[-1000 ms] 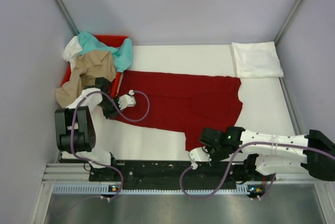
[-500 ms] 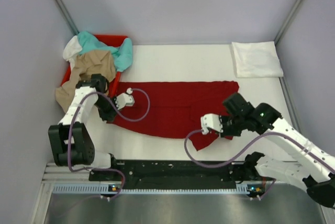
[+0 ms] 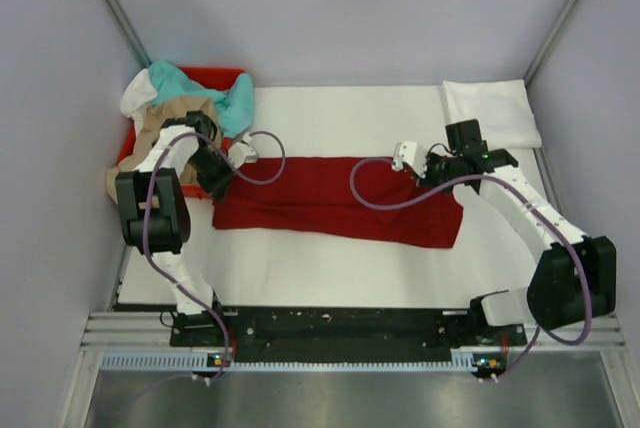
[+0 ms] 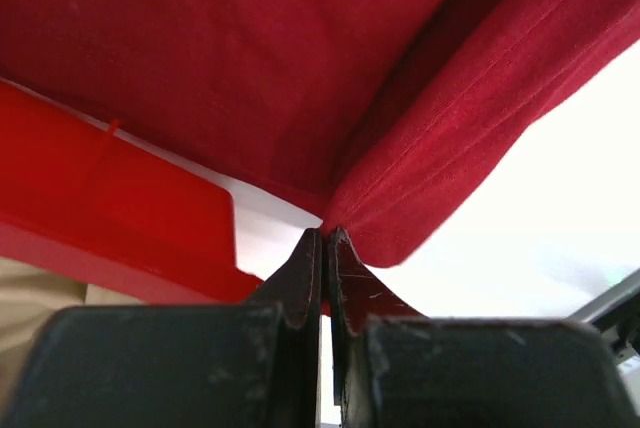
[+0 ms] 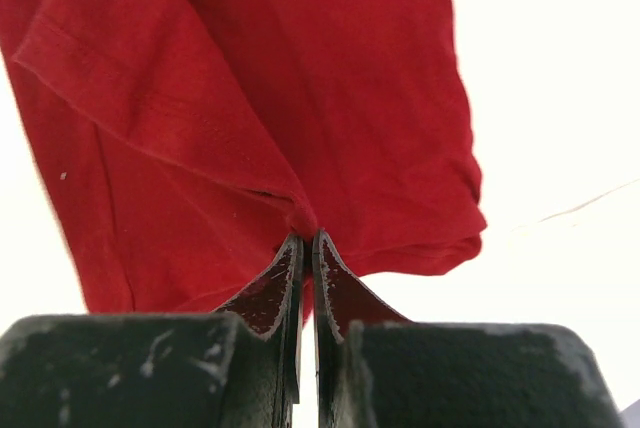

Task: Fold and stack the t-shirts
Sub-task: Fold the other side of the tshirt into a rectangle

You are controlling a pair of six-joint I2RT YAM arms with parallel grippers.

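**A:** Top view. The dark red t-shirt (image 3: 330,198) lies as a long band across the white table (image 3: 330,113). Its left end is just beside the red bin (image 3: 205,75). Its right end is near the folded white t-shirt (image 3: 490,113) in the far right corner, but apart from it.

**B:** What's in the bin?

**A:** A heap: tan t-shirt (image 3: 170,133), teal t-shirt (image 3: 235,103), bunched white t-shirt (image 3: 135,98). They hide most of the bin, and the tan one spills over its near-left side. The left gripper (image 3: 222,176) is at the band's far-left corner and the right gripper (image 3: 425,170) at its far-right edge. The wrists mask the fingertips, so the grip can't be judged from above. Any marking on the arms is too small to read.

**B:** Left wrist?

**A:** The left gripper (image 4: 326,238) has its fingers drawn almost together, tips pinching a fold of the dark red t-shirt (image 4: 250,48). Cloth fans out from the pinch. The red bin (image 4: 110,198) wall is at left, and the tan t-shirt (image 4: 30,298) is cut off at the lower-left corner. The table (image 4: 530,218) is glaring white at right. The finger bases are blurred and clipped by the bottom edge.

**B:** Right wrist?

**A:** The right gripper (image 5: 307,240) is the same, with a narrow slit between the fingers and a hemmed fold of the dark red t-shirt (image 5: 250,78) clamped at the tips. The shirt runs off the top edge. The table (image 5: 560,98) is washed out on both sides.
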